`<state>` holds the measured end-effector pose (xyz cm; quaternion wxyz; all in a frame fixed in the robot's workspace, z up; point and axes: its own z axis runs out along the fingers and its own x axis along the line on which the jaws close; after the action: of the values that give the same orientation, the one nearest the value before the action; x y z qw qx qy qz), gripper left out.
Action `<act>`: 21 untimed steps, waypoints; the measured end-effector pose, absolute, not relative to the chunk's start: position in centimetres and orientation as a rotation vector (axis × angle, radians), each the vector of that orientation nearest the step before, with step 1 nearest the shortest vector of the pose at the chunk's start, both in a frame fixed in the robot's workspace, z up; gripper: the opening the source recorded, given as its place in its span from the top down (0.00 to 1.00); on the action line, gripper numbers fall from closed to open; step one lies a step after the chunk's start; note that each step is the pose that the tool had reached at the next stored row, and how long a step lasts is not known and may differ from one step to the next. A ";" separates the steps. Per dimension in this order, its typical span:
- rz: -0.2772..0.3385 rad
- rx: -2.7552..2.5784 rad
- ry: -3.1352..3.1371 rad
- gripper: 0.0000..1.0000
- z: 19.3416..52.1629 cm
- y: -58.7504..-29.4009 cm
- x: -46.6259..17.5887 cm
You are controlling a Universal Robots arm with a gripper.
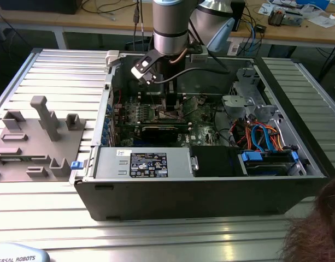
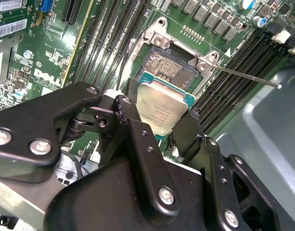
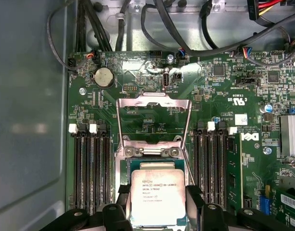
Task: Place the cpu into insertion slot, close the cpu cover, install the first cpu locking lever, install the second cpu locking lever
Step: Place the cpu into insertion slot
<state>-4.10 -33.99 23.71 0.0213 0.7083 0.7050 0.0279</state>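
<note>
My gripper [image 3: 158, 204] is shut on the cpu [image 3: 158, 195], a silver square chip pinched at two opposite edges by the black fingers [image 2: 137, 125]. The chip hangs over the insertion slot [image 2: 164, 64], whose gold-glinting contact field shows past the chip's far edge. I cannot tell whether the chip touches the slot. The cpu cover [image 3: 120, 120], a silver frame, stands swung open beyond the slot. A thin locking lever [image 2: 248, 77] sticks out sideways, unlatched. In the exterior view the arm reaches down into the open computer case and the gripper [image 1: 170, 112] sits just over the green motherboard [image 1: 203, 117].
Long black memory slots [image 3: 89, 168] [image 3: 212, 163] flank the socket closely on both sides. Cables [image 3: 152, 24] run along the board's edge. The grey case wall [image 3: 27, 120] stands near. A power supply [image 1: 151, 164], a drive cage [image 1: 265, 158], a grey fixture [image 1: 36, 136] and a person's hair [image 1: 317, 229] are visible.
</note>
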 end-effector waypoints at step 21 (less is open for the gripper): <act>0.087 2.196 2.185 0.46 23.4 -34.0 -4.3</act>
<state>-4.31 -33.99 23.37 0.0213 0.7084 0.7050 0.0279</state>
